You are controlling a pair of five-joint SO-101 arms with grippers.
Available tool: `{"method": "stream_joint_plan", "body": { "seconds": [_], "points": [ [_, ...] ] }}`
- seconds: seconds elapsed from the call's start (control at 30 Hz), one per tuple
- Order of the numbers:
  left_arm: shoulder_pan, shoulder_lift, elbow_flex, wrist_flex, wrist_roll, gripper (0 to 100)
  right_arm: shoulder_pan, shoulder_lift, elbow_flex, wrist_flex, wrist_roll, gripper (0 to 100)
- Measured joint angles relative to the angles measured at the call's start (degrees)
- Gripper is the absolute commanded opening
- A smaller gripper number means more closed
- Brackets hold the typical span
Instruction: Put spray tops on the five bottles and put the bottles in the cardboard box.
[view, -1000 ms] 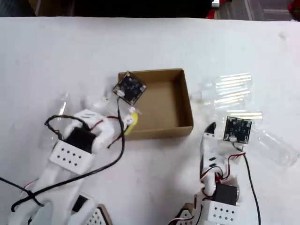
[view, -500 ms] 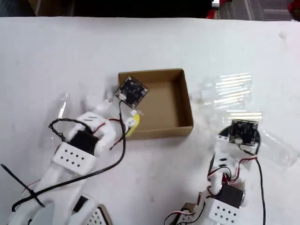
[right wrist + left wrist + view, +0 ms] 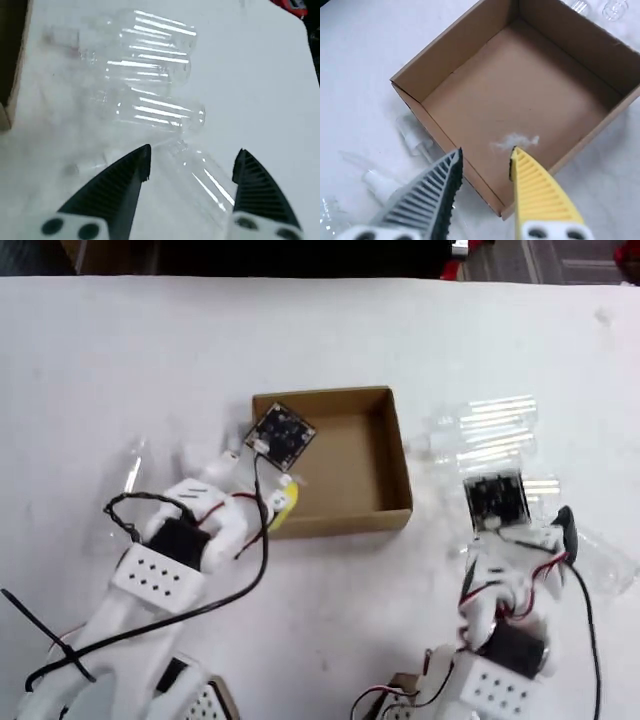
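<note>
— Cardboard box (image 3: 350, 465)?
— Centre of the surface (image 3: 300, 340); clear bottles (image 3: 490, 430) lying at its 3 o'clock.
— Tools?
— Left tool (image 3: 486, 155) apart over its 7 o'clock corner; right tool (image 3: 193, 152) apart above one of them.

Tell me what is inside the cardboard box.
The cardboard box holds nothing but a white fluff on its floor. The left gripper hides part of one corner.

Spread black jaws flank a clear bottle (image 3: 205, 175) on the table (image 3: 260, 75).
</note>
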Motion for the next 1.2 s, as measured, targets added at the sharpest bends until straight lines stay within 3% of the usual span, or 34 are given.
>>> {"method": "stream_joint_plan", "body": {
  "seconds": [0.23,0.47,0.57,0.77,1.2],
  "points": [
    [0.0,0.0,0.0,0.0,0.0,15,5.8,32.5,-23.6,6.8,16.2,24.4],
    [0.0,0.0,0.0,0.0,0.0,15,6.3,64.0,-49.3,24.5,27.9,24.4],
    [0.0,0.0,0.0,0.0,0.0,15,6.5,72.9,-56.6,26.3,30.2,24.4],
    [0.0,0.0,0.0,0.0,0.0,15,6.5,81.8,-59.8,25.8,34.3,24.4],
    [0.0,0.0,0.0,0.0,0.0,15,8.1,82.1,-58.1,24.9,44.1,24.4]
  ]
}}
